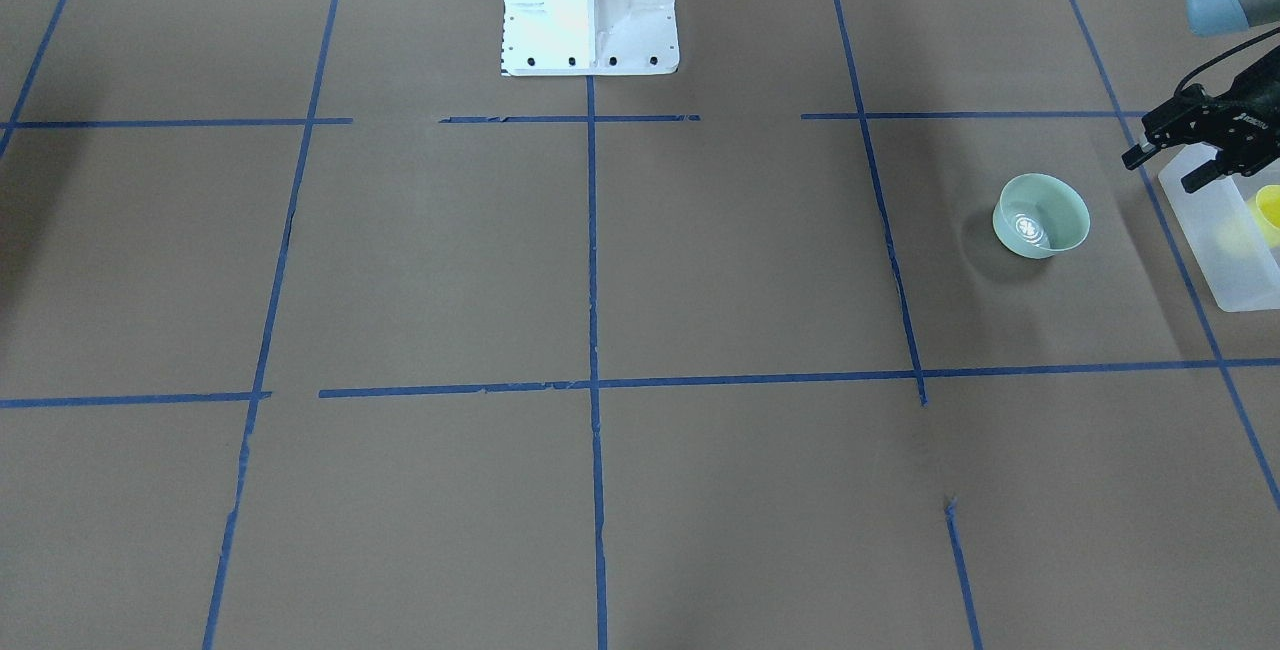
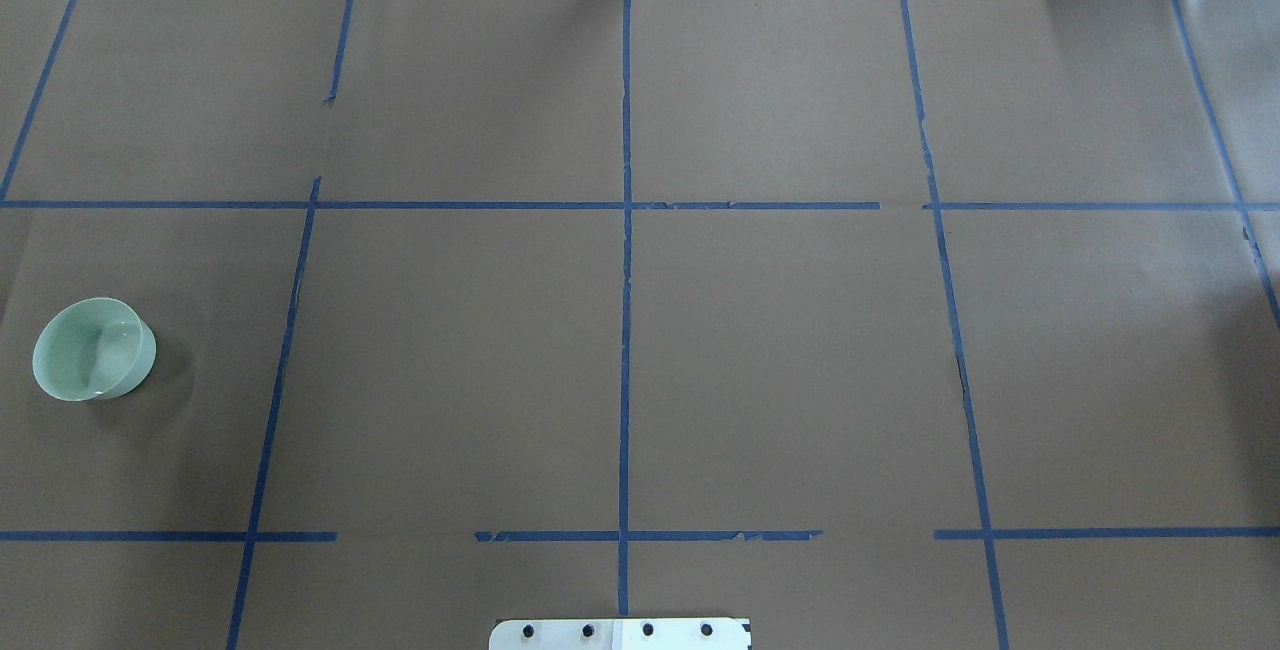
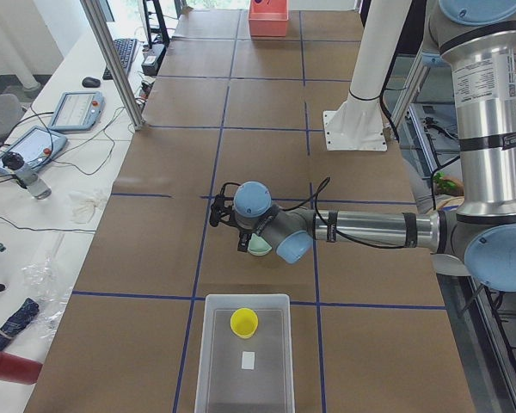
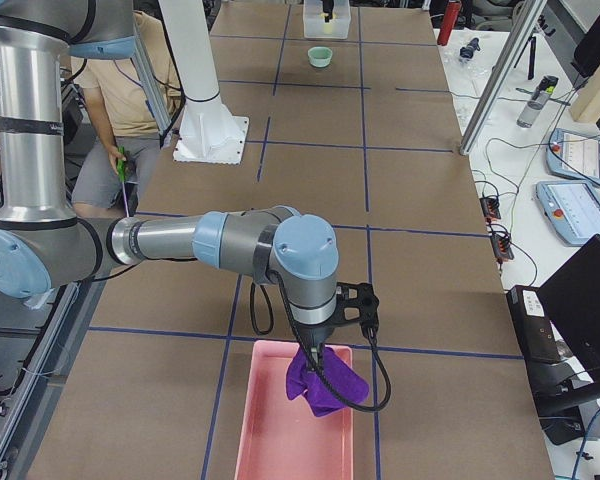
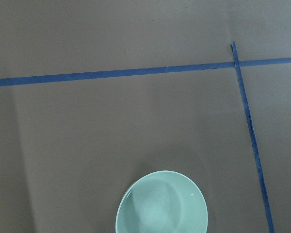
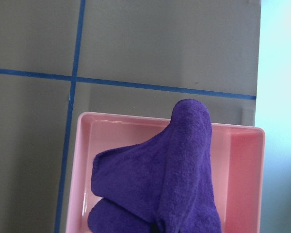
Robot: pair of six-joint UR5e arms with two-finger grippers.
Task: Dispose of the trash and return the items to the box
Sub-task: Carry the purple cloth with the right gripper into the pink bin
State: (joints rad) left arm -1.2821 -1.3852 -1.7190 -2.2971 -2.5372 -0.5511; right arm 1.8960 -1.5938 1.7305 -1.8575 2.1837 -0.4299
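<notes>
The yellow cup (image 3: 244, 323) lies inside the frosted white box (image 3: 213, 361) at the table's left end; both also show in the front view, the cup (image 1: 1268, 215) and the box (image 1: 1225, 270). The pale green bowl (image 1: 1040, 215) stands upright on the table beside the box. My left gripper (image 1: 1165, 168) hovers open and empty between bowl and box. My right gripper (image 4: 315, 358) is shut on the purple cloth (image 6: 169, 184), which hangs over the pink tray (image 6: 242, 160); its fingertips are hidden by the cloth.
A small white piece (image 3: 248, 360) lies in the box next to the cup. The white robot base (image 1: 590, 10) stands at mid-table. Blue tape lines grid the brown table cover. Tablets, cables and a red bottle (image 3: 9, 366) lie on the side bench.
</notes>
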